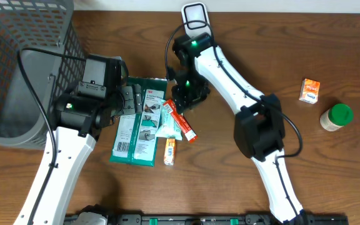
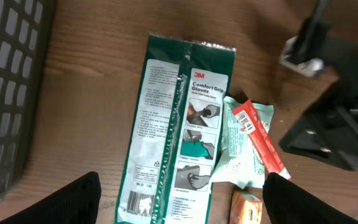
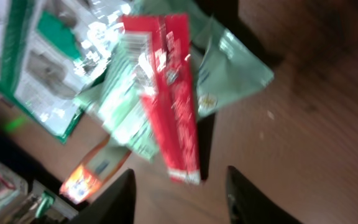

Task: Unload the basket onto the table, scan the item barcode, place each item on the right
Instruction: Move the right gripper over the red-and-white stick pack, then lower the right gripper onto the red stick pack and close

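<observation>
A red packet (image 1: 181, 123) with a barcode at one end (image 2: 244, 118) lies across a mint-green pouch (image 1: 167, 127) in the middle of the table. Beside them are a green 3M gloves pack (image 1: 136, 128) and a small orange box (image 1: 169, 151). My right gripper (image 3: 182, 202) is open with nothing between its fingers, and the red packet (image 3: 173, 93) lies just ahead of its tips. My left gripper (image 2: 179, 205) hangs wide open over the gloves pack (image 2: 179, 124), whose barcode (image 2: 140, 202) shows near its lower end. A white scanner can be made out at the far edge of the table.
A grey mesh basket (image 1: 17, 62) fills the far left. At the right stand a small orange carton (image 1: 309, 90) and a green-lidded jar (image 1: 336, 117). The right arm (image 1: 230, 75) arches over the middle of the table.
</observation>
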